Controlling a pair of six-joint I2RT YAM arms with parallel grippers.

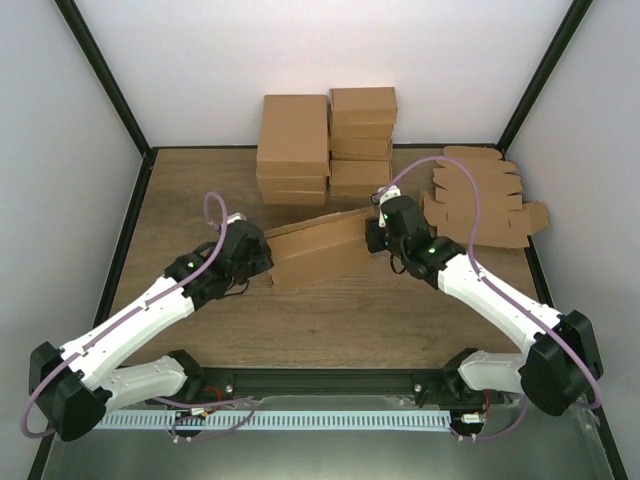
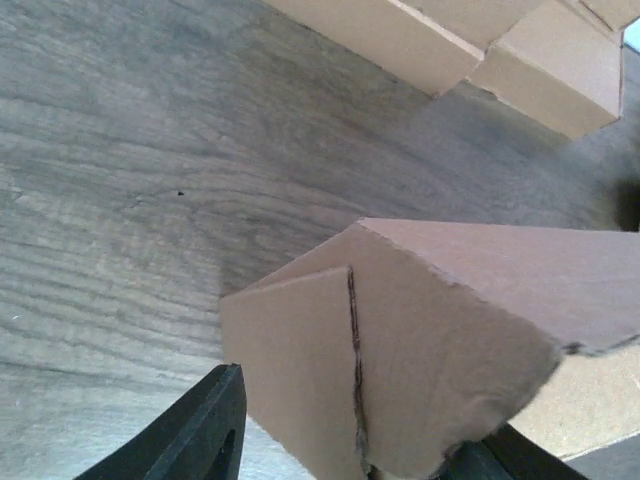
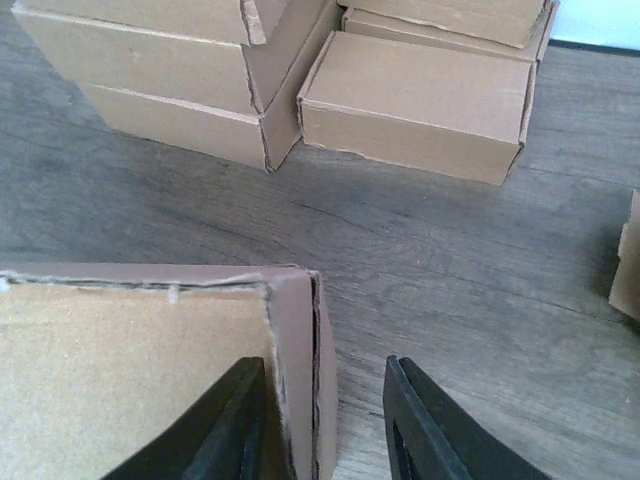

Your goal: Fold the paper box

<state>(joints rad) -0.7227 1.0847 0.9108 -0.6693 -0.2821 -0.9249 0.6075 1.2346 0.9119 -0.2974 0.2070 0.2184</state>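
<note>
Brown paper box (image 1: 320, 255) wall between parted fingers (image 3: 225, 435)

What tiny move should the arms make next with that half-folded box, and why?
Probably ease the right tool back off the box. Its fingers straddle the upright end wall with a gap showing, so it grips nothing there, and that end already looks folded.

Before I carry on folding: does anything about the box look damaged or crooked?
Yes. The box sits skewed on the table, its right end farther back. Its end flap shows a dark, tear-like line along the crease, and the wall between the right claw fingers has a frayed edge.
</note>
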